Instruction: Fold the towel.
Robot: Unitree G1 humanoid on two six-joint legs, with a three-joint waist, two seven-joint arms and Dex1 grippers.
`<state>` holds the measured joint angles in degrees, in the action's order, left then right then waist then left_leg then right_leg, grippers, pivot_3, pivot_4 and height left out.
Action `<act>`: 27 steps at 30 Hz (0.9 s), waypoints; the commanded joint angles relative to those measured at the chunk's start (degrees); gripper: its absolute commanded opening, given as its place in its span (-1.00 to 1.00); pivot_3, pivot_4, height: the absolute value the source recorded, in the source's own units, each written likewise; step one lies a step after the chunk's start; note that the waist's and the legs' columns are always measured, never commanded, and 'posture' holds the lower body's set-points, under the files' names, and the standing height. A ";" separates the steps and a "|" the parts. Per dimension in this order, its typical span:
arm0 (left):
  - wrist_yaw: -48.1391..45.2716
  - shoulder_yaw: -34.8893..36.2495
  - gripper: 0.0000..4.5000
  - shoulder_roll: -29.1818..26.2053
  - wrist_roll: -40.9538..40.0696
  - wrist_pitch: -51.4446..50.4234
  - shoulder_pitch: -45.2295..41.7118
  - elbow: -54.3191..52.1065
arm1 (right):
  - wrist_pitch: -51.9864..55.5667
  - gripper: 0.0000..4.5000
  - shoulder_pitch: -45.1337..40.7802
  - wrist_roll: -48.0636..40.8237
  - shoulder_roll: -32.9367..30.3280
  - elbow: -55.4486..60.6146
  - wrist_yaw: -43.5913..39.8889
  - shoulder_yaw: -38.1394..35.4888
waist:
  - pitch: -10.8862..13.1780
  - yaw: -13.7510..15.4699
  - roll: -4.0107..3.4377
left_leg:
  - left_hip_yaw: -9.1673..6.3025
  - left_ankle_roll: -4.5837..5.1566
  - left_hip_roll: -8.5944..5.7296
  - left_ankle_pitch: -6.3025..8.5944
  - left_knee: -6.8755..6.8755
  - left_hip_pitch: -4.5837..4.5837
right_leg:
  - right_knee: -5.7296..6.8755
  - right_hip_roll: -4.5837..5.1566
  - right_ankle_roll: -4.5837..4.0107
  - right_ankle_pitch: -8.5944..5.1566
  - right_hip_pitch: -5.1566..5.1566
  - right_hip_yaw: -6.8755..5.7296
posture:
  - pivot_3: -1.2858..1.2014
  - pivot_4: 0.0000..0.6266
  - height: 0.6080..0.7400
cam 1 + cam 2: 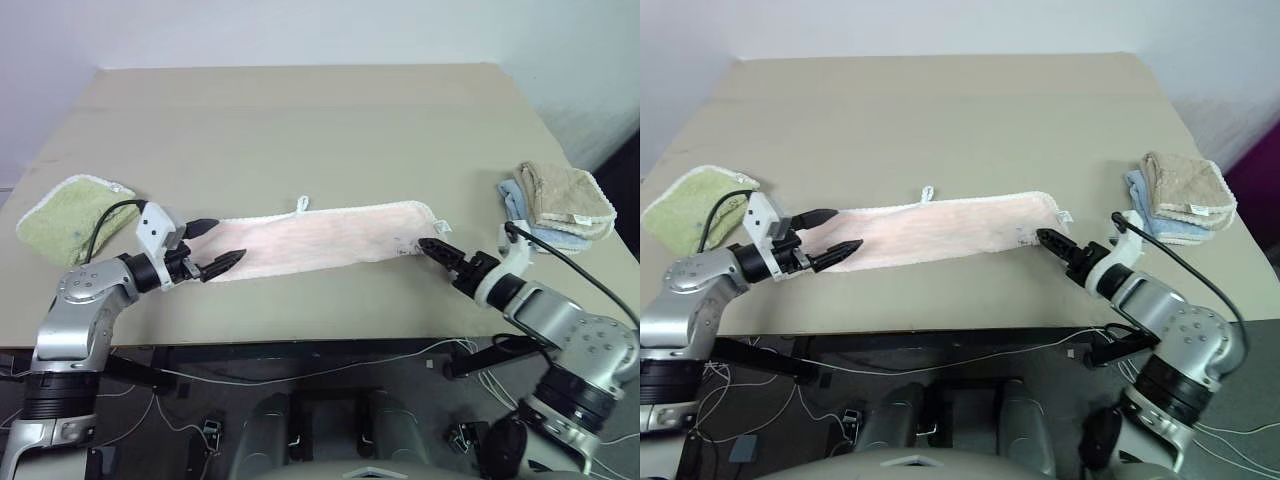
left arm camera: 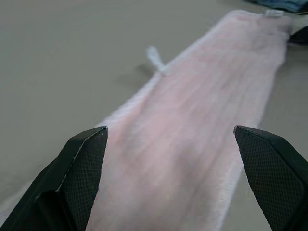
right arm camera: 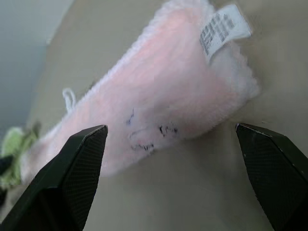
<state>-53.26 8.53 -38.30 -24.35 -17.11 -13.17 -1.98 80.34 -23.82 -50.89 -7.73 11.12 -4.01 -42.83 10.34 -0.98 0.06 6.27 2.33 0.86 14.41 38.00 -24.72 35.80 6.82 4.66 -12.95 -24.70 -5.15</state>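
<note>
The towel (image 1: 325,240) lies flat and stretched out as a long pink strip across the middle of the head-camera frame, on the tan table (image 1: 300,120), running from centre-left up slightly to centre-right. A small white loop (image 1: 302,205) sticks out from its far long edge, about mid-length.

My left gripper (image 1: 215,247) sits at the left end of the strip, lower left of the frame, pointing right along the towel. Jaws spread wide, nothing between them. In my left wrist view the two black fingertips (image 2: 86,163) stand apart with the towel's end in the gap and the strip running away toward the upper right; whether the tips touch the cloth, I cannot tell.

My right gripper (image 1: 437,250) is at the right end, centre-right of the frame, pointing left toward the towel's near corner. Jaws also released and wide, holding nothing. In my right wrist view the fingertips (image 3: 84,159) flank the towel's end, which lies ahead of them, not between them; a white care tag (image 3: 222,30) shows at the upper right and a small dark print (image 3: 149,137) near the middle.

Green folded towel (image 1: 70,218) at far left on the table. Beige folded towel (image 1: 562,198) stacked on a light blue one (image 1: 517,200) at far right, well apart from the pink strip.
</note>
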 commanded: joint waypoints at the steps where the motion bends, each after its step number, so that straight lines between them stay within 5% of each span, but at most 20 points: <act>1: 0.07 0.42 0.95 -0.07 -0.60 -0.20 0.08 -2.22 | -1.71 0.98 -2.71 -0.74 2.17 -4.29 4.42 -2.14 | -0.02 -0.06 0.03 | 0.00 0.02 0.00 -0.01 0.00 0.00 | 0.00 -0.02 0.00 0.00 0.00 -0.02 | 0.03 -0.52 1.00; 8: 0.66 1.08 0.95 0.06 -1.49 -1.35 2.33 -5.42 | -8.76 0.98 -5.96 -1.57 4.52 -10.88 9.78 -3.75 | -0.09 -0.32 0.12 | 0.05 0.04 0.03 -0.02 0.01 0.23 | 0.01 -0.15 0.02 0.00 0.21 -0.03 | 0.03 -0.52 1.00; 12: 0.64 1.37 0.95 -0.06 -1.90 -1.83 3.66 -6.82 | -10.22 0.57 -5.83 -3.36 4.42 -11.67 11.20 -3.13 | -0.12 -0.20 0.13 | 0.05 0.04 0.02 -0.02 0.01 0.23 | 0.01 -0.13 0.02 0.00 0.22 -0.03 | 0.03 -0.52 1.00; 22: 0.46 0.99 0.95 -0.22 -2.20 -1.89 4.52 -7.00 | -13.20 -0.98 -5.00 -7.31 2.79 -11.81 12.81 -2.00 | -0.11 -0.19 0.13 | 0.05 0.02 0.06 -0.01 -0.02 0.19 | -0.06 -0.09 0.01 -0.01 0.17 -0.01 | 0.03 -0.52 1.00; 27: 0.27 0.45 0.95 0.06 -1.87 -1.59 4.10 -6.50 | -15.38 -0.98 -5.02 -8.61 -2.43 -12.88 10.88 -2.26 | -0.05 0.26 0.01 | 0.05 -0.07 0.04 0.10 -0.04 0.12 | -0.31 -0.06 -0.13 -0.08 0.19 -0.01 | 0.03 -0.52 1.00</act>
<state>-52.71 8.32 -38.07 -25.67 -19.42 -8.59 -7.29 66.82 -28.73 -58.49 -7.95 -1.80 7.85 -44.03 10.29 -0.72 0.08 6.32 2.28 0.88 14.52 37.96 -24.66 35.46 6.77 4.54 -13.03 -24.53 -5.16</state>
